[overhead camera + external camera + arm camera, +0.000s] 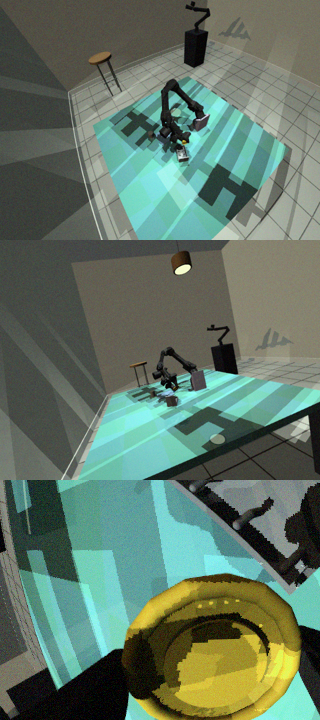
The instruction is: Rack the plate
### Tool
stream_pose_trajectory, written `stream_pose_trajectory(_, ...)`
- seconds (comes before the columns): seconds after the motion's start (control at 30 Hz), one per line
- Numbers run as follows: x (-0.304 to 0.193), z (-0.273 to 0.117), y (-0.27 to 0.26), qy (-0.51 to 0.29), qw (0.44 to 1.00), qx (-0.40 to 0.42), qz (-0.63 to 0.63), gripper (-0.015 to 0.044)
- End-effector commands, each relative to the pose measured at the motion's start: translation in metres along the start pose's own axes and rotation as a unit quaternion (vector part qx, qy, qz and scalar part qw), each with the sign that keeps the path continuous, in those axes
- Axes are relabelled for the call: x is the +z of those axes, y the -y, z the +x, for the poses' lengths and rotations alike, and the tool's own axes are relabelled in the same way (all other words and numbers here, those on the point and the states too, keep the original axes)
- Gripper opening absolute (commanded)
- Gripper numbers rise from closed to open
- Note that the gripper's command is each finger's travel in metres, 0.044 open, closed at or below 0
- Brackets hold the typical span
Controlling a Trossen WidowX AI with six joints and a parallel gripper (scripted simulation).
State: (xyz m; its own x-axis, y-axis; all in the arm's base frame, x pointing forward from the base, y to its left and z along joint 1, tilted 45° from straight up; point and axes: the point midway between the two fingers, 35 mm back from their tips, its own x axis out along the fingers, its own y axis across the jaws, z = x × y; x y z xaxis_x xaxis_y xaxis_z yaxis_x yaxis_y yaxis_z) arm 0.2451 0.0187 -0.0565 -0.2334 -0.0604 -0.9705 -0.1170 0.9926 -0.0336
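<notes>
Plate (pixel 214 650), yellow, is clamped in the claw (pixel 184 141) and held above the turquoise surface (pixel 160 196), just short of the dish rack (pixel 181 154). Near the rack a small brown cup (pixel 150 134) and a grey box (pixel 201 122) are seen. Its hollow face is turned toward the wrist camera, rim tilted.

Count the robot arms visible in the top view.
2. The working arm stands on the teal table, its gripper shut on the yellow plate; a second arm sits on the black pedestal. No others visible.
</notes>
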Motion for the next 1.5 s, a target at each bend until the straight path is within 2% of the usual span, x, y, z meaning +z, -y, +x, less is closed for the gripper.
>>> stream_pose_trajectory(0.0,-0.001,0.007,0.003,0.015,0.999,0.033,-0.038,0.0)
stream_pose_trajectory(0.77,0.001,0.021,0.021,0.174,0.942,0.14,-0.25,0.0)
stream_pose_trajectory(1.13,0.001,0.021,0.031,0.276,0.887,0.137,-0.345,0.0)
stream_pose_trajectory(1.47,-0.001,0.017,0.042,0.368,0.822,0.099,-0.422,0.0)
